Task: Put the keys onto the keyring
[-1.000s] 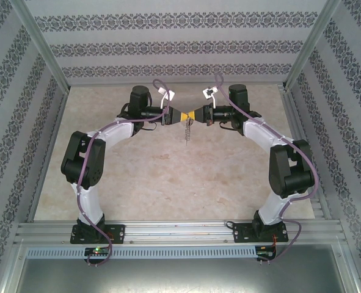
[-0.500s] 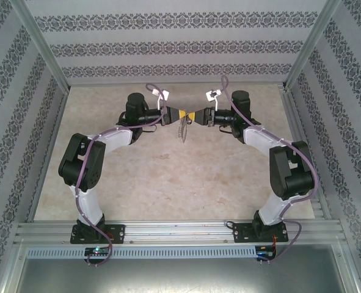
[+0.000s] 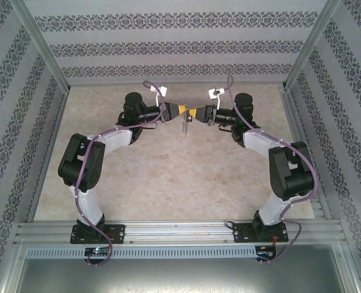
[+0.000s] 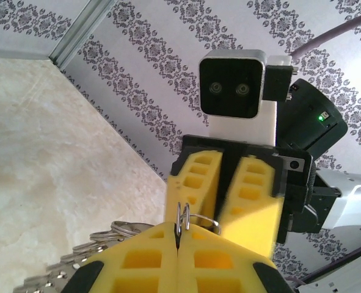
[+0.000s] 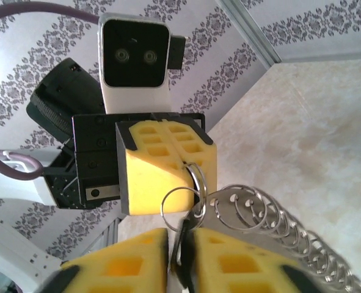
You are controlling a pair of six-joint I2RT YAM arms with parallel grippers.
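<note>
Meeting above the beige worktop point(image 3: 168, 177), the left end effector point(image 4: 179, 232) clamps a silvery wire keyring with chain point(image 5: 247, 204), while the right end effector point(image 5: 181, 241) is still closing around a small dark-headed key point(image 5: 181, 249) beside it; threading looks unfinished.

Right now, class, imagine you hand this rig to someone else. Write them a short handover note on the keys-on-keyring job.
Left gripper: shut on a silver ring, held in mid-air.
Right gripper: partly open, closing on a small dark thing, apparently the key, tip to tip with the left gripper.
Chain: hangs from the ring beneath the grippers.
Done: both parts are up in the air and meet.
Left: I cannot tell whether the key is threaded onto the ring. Check, finish threading, then release.
</note>
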